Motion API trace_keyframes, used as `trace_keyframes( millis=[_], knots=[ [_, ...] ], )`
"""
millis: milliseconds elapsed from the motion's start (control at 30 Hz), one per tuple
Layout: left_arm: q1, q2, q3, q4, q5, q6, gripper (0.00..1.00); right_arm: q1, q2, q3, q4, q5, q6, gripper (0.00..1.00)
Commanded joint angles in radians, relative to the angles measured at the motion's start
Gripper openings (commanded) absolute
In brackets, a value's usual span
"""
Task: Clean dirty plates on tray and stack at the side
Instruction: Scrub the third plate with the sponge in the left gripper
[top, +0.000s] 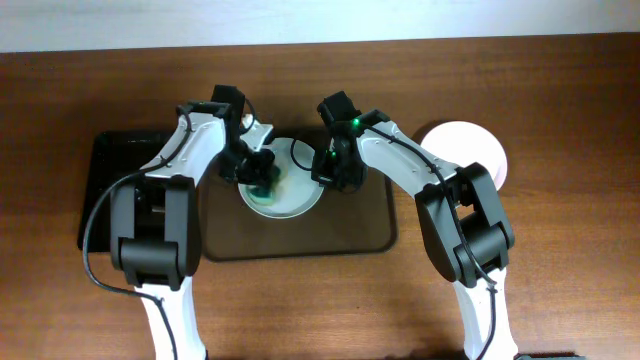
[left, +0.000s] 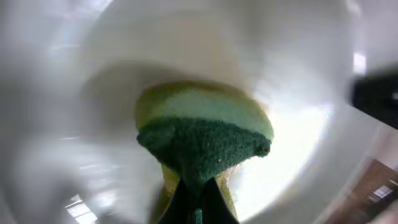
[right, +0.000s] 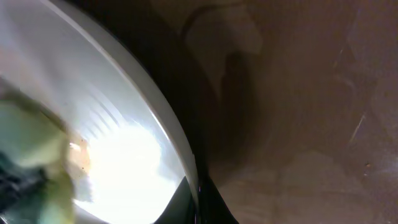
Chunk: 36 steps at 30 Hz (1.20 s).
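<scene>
A white plate (top: 292, 200) lies on the brown tray (top: 370, 235), near its back left. My left gripper (top: 262, 180) is shut on a green and yellow sponge (left: 202, 140) and presses it on the plate's inner face (left: 93, 124). My right gripper (top: 328, 170) is shut on the plate's right rim (right: 168, 127), one finger on each side. The sponge shows blurred at the left in the right wrist view (right: 31, 155). Another white plate (top: 462, 150) lies on the table to the right of the tray.
A black tray (top: 105, 180) lies on the table to the left of the brown tray. Both arms reach over the brown tray's back half. The wooden table (top: 560, 260) stretches to the right and front.
</scene>
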<state>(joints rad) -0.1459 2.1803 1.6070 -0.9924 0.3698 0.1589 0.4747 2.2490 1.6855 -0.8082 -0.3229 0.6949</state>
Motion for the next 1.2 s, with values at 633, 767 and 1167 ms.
trace_keyframes(
  millis=[633, 767, 1167],
  knots=[
    [-0.013, 0.036, -0.020, 0.146, 0.176, -0.015, 0.00, -0.005, 0.019, -0.014, 0.011, 0.016, -0.011, 0.04],
    [-0.012, 0.036, -0.020, 0.217, -0.087, -0.130, 0.01, -0.005, 0.019, -0.014, 0.008, 0.015, -0.011, 0.04],
    [-0.013, 0.036, -0.020, 0.078, 0.057, 0.001, 0.00, -0.005, 0.019, -0.014, 0.008, 0.011, -0.011, 0.04]
  ],
)
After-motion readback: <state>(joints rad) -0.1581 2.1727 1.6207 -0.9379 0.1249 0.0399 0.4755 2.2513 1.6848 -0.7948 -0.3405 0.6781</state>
